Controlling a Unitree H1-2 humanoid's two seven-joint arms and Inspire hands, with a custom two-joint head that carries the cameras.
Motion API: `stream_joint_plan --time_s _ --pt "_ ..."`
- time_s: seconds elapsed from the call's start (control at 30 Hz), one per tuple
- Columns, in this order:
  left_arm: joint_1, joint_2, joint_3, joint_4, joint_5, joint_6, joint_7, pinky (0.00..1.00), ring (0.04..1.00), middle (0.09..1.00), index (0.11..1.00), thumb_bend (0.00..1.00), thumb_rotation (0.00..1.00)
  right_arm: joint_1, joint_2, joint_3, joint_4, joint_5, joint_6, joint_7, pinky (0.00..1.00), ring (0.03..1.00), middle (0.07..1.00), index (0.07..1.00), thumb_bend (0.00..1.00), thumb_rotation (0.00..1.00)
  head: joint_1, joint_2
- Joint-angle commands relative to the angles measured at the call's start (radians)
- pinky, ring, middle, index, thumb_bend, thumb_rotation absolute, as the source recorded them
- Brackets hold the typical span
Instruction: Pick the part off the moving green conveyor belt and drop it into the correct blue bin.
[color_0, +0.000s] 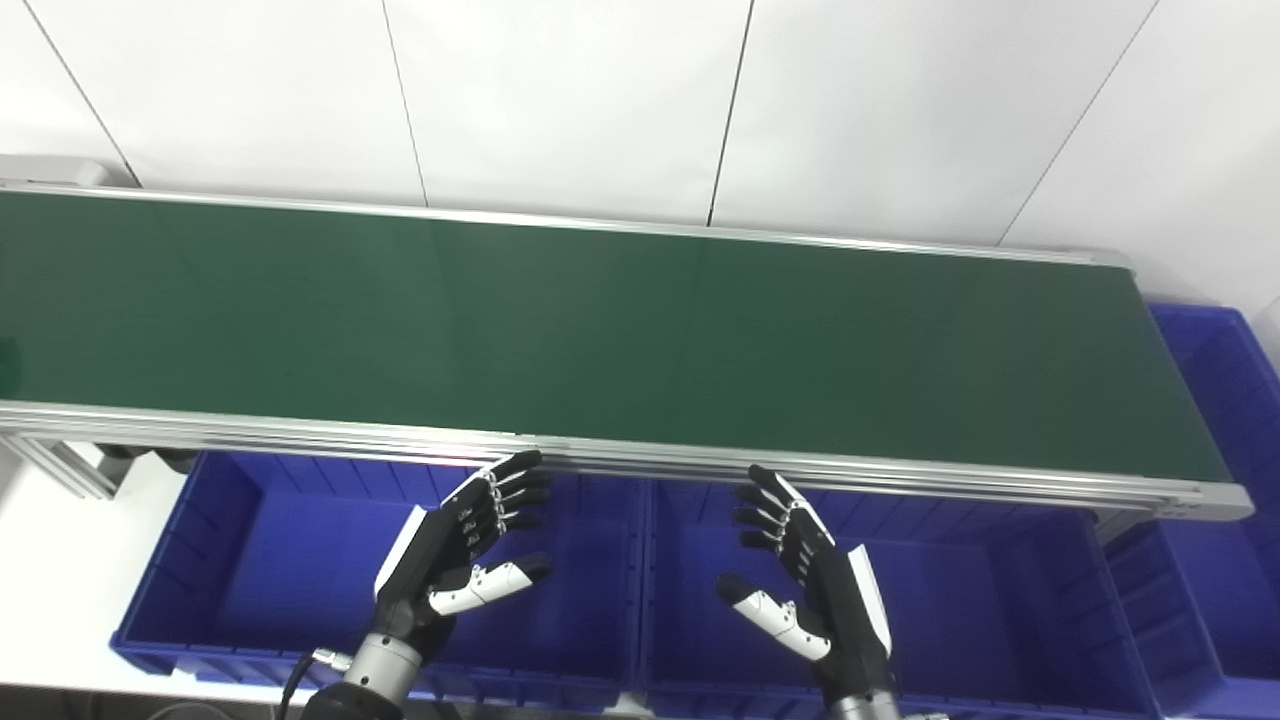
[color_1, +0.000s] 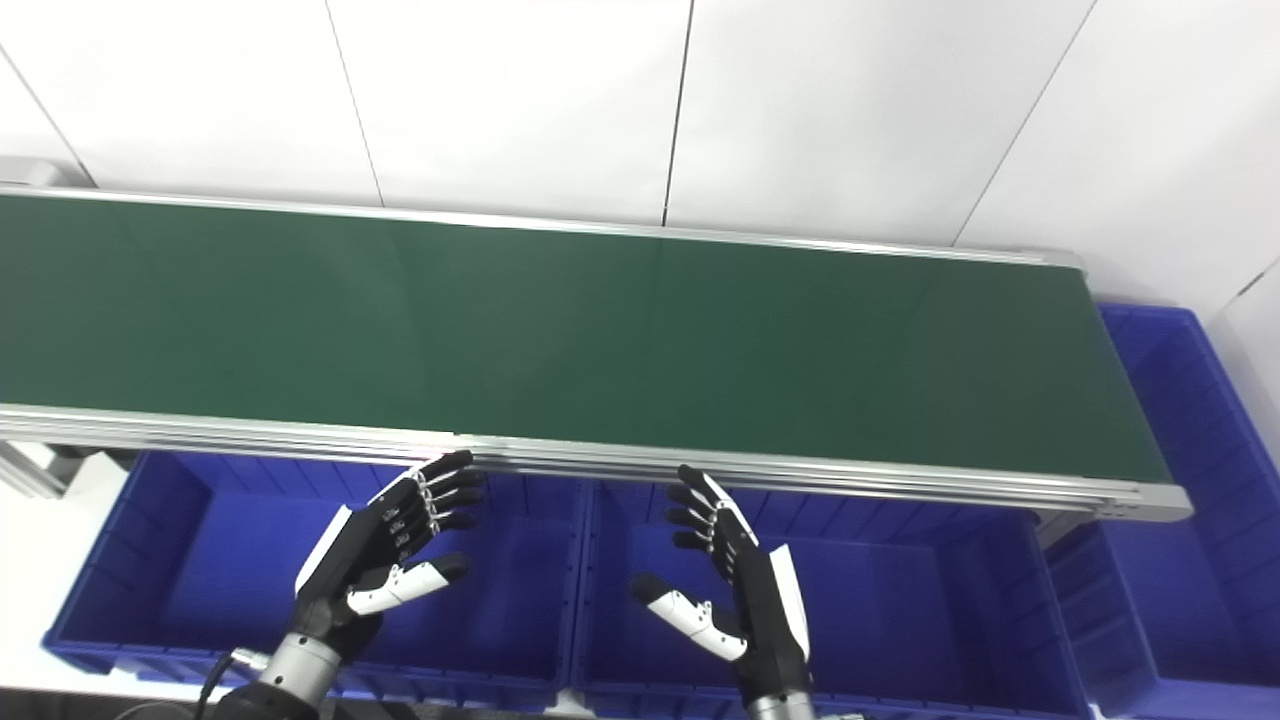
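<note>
White wall panels (color_0: 560, 90) back a long green conveyor belt (color_0: 600, 330) framed in aluminium rail. Its surface shows no part. Below the near rail sit blue plastic bins: left (color_0: 250, 560), middle (color_0: 980, 600), and another past the belt's right end (color_0: 1220, 400). The left hand (color_0: 465, 550) and right hand (color_0: 805, 575) hover over the bins, fingers (color_0: 515, 480) spread, holding nothing

Both head cameras sit side by side, looking down and forward toward 12 o'clock from close above. They share the belt (color_0: 600, 330) and bins (color_1: 520, 620); the right eye's picture sits slightly leftward.
</note>
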Motion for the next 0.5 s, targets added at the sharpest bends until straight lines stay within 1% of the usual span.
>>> stream_joint_plan --time_s 0.0,0.47 --pt "-0.007 -0.004 0.000 -0.014 -0.001 -0.032 0.000 0.72 0.776 0.798 0.827 0.89 0.37 -0.011 0.001 -0.001 -0.017 0.001 -0.036 0.002 0.72 0.785 0.825 0.876 0.78 0.55 0.000 0.001" --pt "-0.006 -0.005 -0.002 -0.015 -0.001 -0.032 -0.004 0.72 0.771 0.793 0.827 0.89 0.37 -0.012 -0.007 -0.001 -0.015 0.001 -0.038 0.003 0.72 0.789 0.830 0.878 0.77 0.55 0.004 -0.001"
